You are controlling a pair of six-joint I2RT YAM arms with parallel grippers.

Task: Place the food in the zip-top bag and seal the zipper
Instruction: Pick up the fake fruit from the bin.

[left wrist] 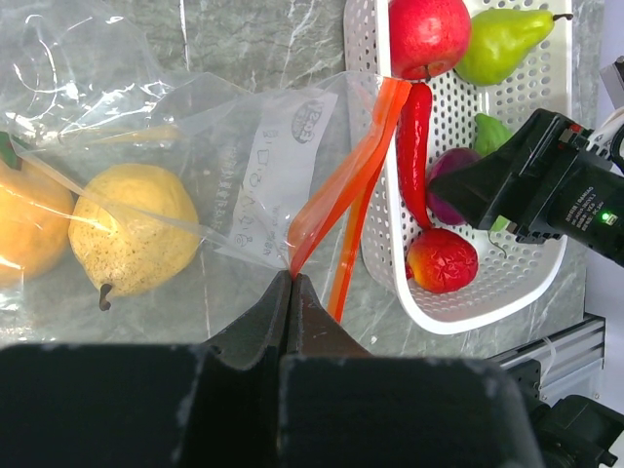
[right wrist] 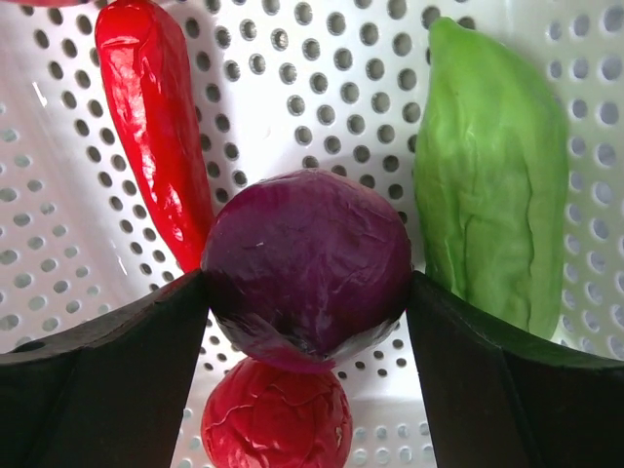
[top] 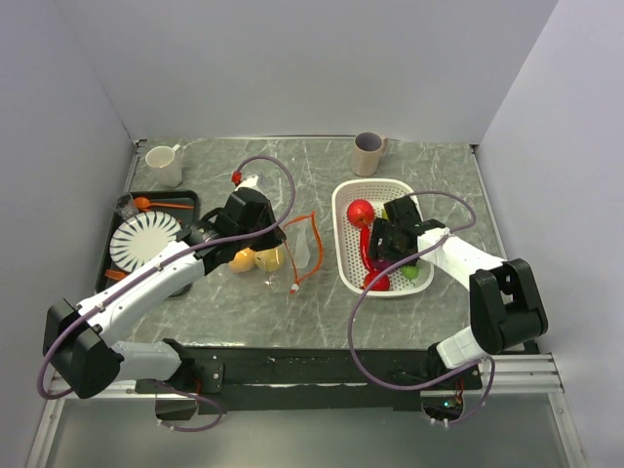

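The clear zip-top bag [left wrist: 253, 146] lies on the table with a yellow pear [left wrist: 127, 234] and an orange fruit [left wrist: 29, 229] inside. My left gripper [left wrist: 291, 278] is shut on the bag's orange-red zipper strip [left wrist: 351, 180] and holds the mouth up; it also shows in the top view [top: 276, 234]. My right gripper [right wrist: 307, 292] is down in the white basket [right wrist: 322, 88], with its fingers pressed on both sides of a purple cabbage [right wrist: 307, 263]. Next to it lie a red chili [right wrist: 156, 127], a green vegetable [right wrist: 492, 175] and a red round fruit [right wrist: 278, 414].
The basket [top: 343, 210] also holds a red apple [left wrist: 429, 34] and a green pear [left wrist: 502, 39]. A black tray with a striped plate [top: 144, 239] and an orange spoon [top: 156, 204] is at the left. A white mug [top: 164, 164] and a beige cup [top: 369, 153] stand at the back.
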